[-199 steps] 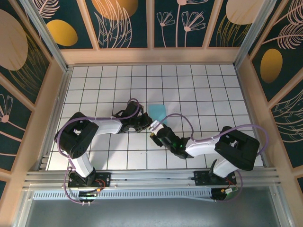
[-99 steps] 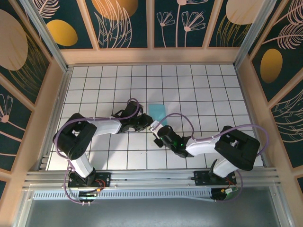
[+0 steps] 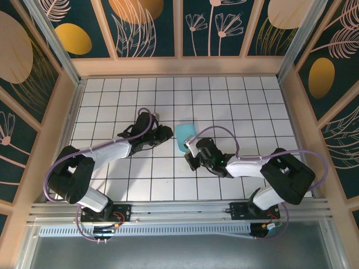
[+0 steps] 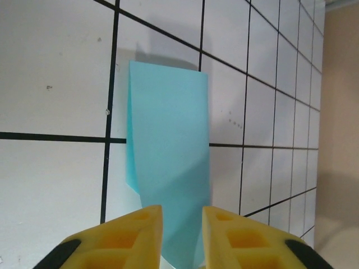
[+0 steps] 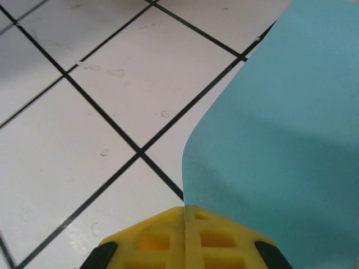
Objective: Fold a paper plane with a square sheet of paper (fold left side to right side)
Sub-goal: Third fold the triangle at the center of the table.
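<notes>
The square sheet of paper point(image 3: 182, 135), light cyan-blue, lies mid-table folded into a narrow strip with its near end curling upward. My right gripper point(image 3: 190, 148) is at that near end. In the right wrist view its yellow fingers point(image 5: 168, 241) are pressed together, and the paper point(image 5: 280, 129) runs down into the seam between them, so the right gripper point(image 5: 185, 208) is shut on the paper's edge. My left gripper point(image 3: 168, 133) sits just left of the sheet. In the left wrist view the left gripper point(image 4: 182, 210) is open a little, and the paper point(image 4: 171, 145) shows through the gap.
The white grid table point(image 3: 247, 101) is boxed in by low wooden walls point(image 3: 179, 66) at the back and both sides. An aluminium rail point(image 3: 179, 212) runs along the near edge by the arm bases.
The right gripper has shut on the paper's near end. The left gripper has parted its fingers and drawn back up and to the left.
</notes>
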`<state>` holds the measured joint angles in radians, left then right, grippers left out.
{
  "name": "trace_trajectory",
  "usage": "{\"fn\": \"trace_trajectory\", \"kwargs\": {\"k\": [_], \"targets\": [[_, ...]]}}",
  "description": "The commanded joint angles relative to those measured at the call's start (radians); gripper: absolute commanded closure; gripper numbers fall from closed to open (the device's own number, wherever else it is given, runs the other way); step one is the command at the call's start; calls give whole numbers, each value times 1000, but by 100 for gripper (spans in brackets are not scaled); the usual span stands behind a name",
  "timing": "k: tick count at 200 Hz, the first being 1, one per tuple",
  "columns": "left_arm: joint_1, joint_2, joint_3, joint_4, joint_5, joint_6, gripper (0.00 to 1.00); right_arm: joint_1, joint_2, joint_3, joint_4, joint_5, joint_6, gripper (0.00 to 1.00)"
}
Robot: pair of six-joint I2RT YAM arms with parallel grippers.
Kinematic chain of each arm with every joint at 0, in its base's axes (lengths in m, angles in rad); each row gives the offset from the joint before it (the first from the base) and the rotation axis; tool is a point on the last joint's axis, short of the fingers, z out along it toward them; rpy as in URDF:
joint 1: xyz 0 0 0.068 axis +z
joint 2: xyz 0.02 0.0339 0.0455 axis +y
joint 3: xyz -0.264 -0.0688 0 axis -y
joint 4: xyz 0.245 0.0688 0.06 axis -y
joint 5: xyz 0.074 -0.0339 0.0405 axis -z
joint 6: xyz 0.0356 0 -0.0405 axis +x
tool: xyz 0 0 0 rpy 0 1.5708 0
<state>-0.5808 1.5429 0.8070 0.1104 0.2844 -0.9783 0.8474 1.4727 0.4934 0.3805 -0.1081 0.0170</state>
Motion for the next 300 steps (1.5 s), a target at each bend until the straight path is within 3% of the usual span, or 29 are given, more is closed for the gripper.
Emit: {"fn": "trace_trajectory", "kwargs": {"k": [1,80,135,300], "targets": [[0,60,61,-16,61,65,80,-38,-7,16,-7,-198,62,100],[-7,329,284,-84,143,173,89,-109,55,32,6,-365,104,100],[-17,465,387,-154,153,231,98,-125,73,40,3,-401,125,100],[-19,562,416,-226,86,285,100,-216,105,132,-155,-379,163,100]]}}
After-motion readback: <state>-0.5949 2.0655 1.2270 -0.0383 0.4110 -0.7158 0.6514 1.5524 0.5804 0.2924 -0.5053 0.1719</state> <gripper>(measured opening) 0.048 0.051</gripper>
